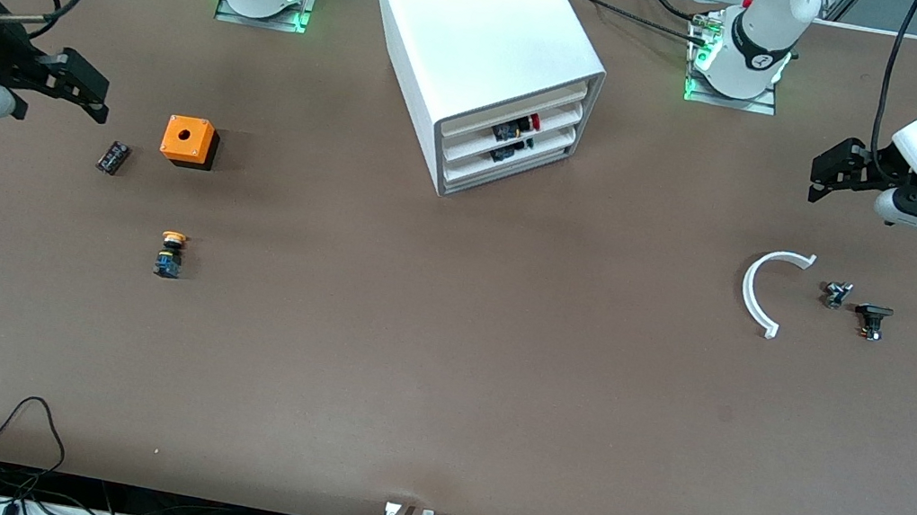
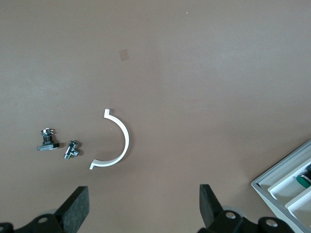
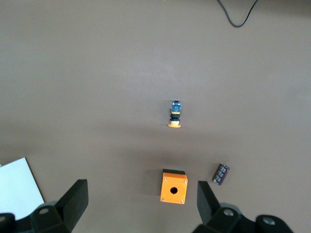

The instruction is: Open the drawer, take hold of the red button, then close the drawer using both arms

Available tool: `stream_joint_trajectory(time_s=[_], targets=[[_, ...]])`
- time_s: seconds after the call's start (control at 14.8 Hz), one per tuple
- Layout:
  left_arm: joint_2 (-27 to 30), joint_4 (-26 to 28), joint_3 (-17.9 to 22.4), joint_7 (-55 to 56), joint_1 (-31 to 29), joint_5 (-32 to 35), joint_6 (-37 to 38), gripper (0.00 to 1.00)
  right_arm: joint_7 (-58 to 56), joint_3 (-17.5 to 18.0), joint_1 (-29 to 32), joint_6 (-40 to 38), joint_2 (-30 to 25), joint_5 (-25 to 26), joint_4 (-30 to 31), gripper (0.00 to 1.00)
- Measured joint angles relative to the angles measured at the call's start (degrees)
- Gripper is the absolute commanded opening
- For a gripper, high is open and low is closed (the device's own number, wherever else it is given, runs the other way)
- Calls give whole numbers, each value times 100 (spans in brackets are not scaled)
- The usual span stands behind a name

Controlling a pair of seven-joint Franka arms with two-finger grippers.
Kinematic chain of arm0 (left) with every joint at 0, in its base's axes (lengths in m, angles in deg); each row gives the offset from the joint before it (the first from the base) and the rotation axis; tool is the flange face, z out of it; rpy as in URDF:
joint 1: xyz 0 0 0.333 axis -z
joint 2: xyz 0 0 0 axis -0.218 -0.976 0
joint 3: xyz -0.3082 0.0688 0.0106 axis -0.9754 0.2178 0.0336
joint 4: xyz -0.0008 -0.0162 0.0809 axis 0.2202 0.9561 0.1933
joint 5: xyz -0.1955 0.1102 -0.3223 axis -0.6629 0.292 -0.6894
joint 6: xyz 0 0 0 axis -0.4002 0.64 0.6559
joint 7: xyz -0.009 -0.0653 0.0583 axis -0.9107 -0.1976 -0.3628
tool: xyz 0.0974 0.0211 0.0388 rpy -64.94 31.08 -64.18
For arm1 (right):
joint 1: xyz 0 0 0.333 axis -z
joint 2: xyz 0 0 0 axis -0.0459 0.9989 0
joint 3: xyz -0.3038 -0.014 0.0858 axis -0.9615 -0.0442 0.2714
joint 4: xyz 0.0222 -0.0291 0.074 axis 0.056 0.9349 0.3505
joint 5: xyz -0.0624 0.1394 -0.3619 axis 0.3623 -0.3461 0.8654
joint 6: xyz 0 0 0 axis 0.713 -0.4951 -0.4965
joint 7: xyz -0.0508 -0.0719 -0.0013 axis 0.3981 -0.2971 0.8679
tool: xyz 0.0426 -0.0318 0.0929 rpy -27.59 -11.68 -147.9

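Observation:
The white cabinet [image 1: 481, 43] stands at the table's middle, close to the arms' bases. Its drawers are all shut. The top drawer [image 1: 557, 118] shows the red-capped button [image 1: 531, 123] through its cut-out front. My left gripper [image 1: 830, 172] hangs open and empty over the table at the left arm's end; its wrist view shows both fingers wide apart [image 2: 143, 206] and the cabinet's corner [image 2: 286, 189]. My right gripper [image 1: 88, 89] hangs open and empty at the right arm's end, beside the orange box; its fingers are spread in its wrist view [image 3: 141, 201].
An orange box with a hole [image 1: 188, 141] [image 3: 174, 187], a small dark part [image 1: 113, 157] and an orange-yellow-capped button [image 1: 170, 253] [image 3: 175, 114] lie at the right arm's end. A white curved piece [image 1: 758, 289] [image 2: 121, 143] and two small metal parts [image 1: 837, 294] [image 1: 872, 319] lie at the left arm's end.

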Motion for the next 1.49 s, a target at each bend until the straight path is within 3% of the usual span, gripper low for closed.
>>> stream_joint_trajectory(time_s=[0.34,0.74,1.08,1.49], targets=[[-4,-4,-5,0,1,0,28,100,0,1,0,-46,114,0,-105,99],[-5,-18,-88,-3,18,-396,548,100,-2,27,-5,90,762,0,-102,99],[-88,-18,-102,-3,10,-1489,794,100,3,30,-7,237,1211,-2,-99,99],[-647,-15,-96,-22,-24,-2937,1773,100,6,59,-128,410,1478,-178,-124,99]])
